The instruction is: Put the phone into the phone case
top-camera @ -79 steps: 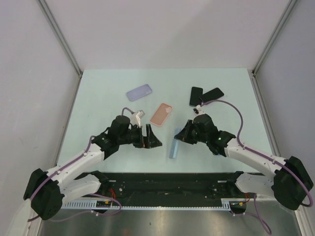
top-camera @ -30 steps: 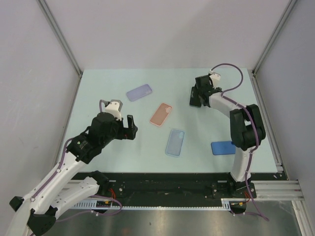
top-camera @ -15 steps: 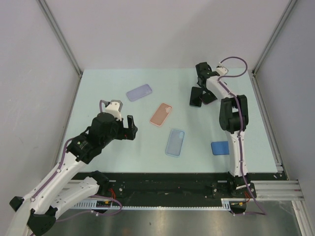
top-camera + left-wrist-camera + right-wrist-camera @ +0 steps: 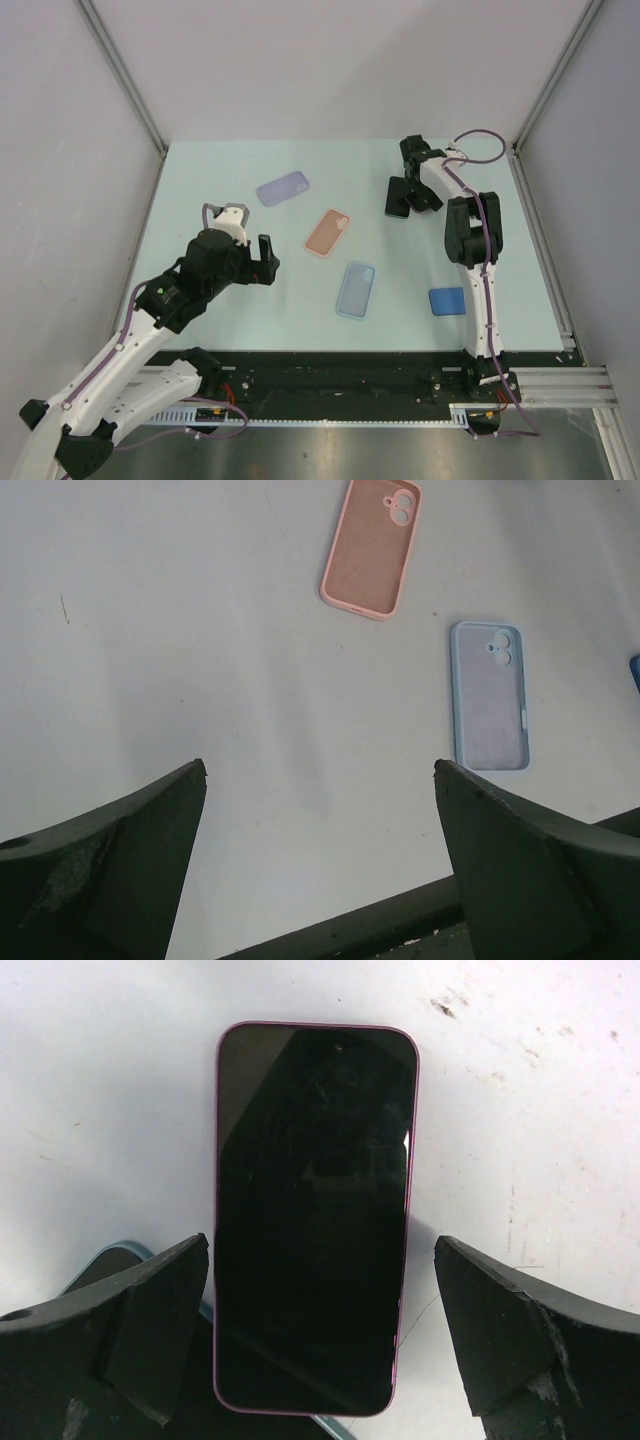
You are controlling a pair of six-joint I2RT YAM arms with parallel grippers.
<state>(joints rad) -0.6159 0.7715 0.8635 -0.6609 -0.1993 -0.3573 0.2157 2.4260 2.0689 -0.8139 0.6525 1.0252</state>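
A black phone with a magenta rim point(image 4: 312, 1220) lies face up on the table between my right gripper's point(image 4: 322, 1241) open fingers, touched by neither. Its near end rests on a second dark phone with a teal rim point(image 4: 120, 1265). From above, that second phone point(image 4: 398, 198) shows at the back right, with the right gripper point(image 4: 420, 188) over the pair. Three empty cases lie mid-table: lavender point(image 4: 283, 187), pink point(image 4: 327, 232) and light blue point(image 4: 355, 289). My left gripper point(image 4: 262, 258) hovers open left of them, holding nothing; its wrist view shows the pink case point(image 4: 370, 545) and light blue case point(image 4: 490, 710).
A darker blue flat case or phone point(image 4: 447, 300) lies at the front right beside the right arm's upright link. Grey side walls with metal posts close in the table point(image 4: 200, 200). The black base rail point(image 4: 340, 375) runs along the near edge.
The right arm has swung its elbow in and pushed its wrist farther back over the two phones, and its jaws opened from shut to wide. The left arm has risen and moved left; the lavender and pink cases have stayed still.
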